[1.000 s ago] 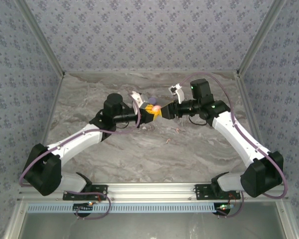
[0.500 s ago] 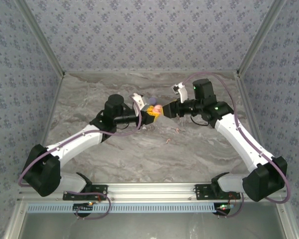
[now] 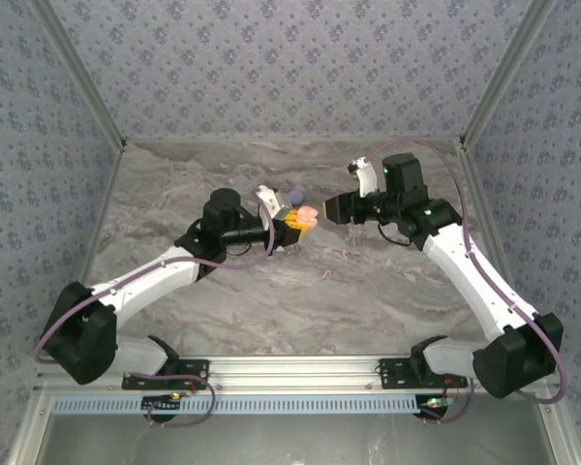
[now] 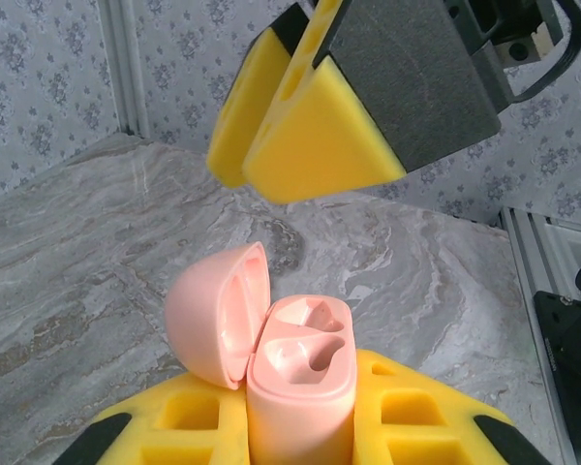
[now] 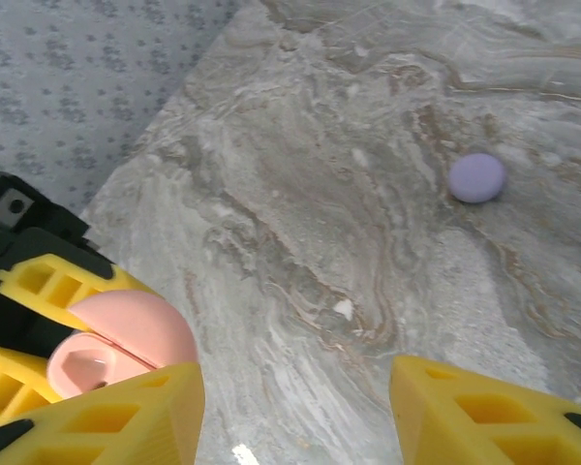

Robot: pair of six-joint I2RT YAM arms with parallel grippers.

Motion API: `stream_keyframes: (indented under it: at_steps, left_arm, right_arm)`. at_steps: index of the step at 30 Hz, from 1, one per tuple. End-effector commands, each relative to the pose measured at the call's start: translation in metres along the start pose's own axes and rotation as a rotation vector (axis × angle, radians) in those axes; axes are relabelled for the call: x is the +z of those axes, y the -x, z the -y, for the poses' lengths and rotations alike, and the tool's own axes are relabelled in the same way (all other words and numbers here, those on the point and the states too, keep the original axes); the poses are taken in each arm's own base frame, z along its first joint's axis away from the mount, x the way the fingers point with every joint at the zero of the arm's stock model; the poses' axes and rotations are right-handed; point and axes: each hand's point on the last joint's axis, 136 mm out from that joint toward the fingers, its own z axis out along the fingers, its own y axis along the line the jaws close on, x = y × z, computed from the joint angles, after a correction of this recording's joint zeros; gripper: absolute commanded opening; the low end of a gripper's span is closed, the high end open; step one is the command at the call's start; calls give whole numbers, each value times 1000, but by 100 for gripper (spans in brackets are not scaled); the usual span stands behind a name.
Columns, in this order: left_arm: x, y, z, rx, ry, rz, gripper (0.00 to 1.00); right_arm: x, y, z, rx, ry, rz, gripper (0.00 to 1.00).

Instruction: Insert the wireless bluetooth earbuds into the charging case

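Pink charging case [image 4: 300, 383], lid open, clamped upright in left jaws; right jaws well parted, empty, just beside case.

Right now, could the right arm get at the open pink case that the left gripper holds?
Probably yes. The pink case stands lid-open in the left gripper, and the right gripper hangs close to it with jaws open and nothing in between.
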Motion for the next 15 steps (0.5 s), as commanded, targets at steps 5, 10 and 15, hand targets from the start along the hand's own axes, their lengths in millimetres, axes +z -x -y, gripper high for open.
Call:
stream_keyframes:
  at_steps: [5,10,15]
  left_arm:
    - [2,-4,-9,-89,48,34,10]
    - [-1,-14,-9,-138,58,23,12]
    - [-4,-18,-4,-156,58,14,13]
  right_arm:
    - [10,-59,52,140,-199,-163,56]
    - [22,-100,86,231,-297,-264,55]
    - [38,-132,108,304,-332,-365,46]
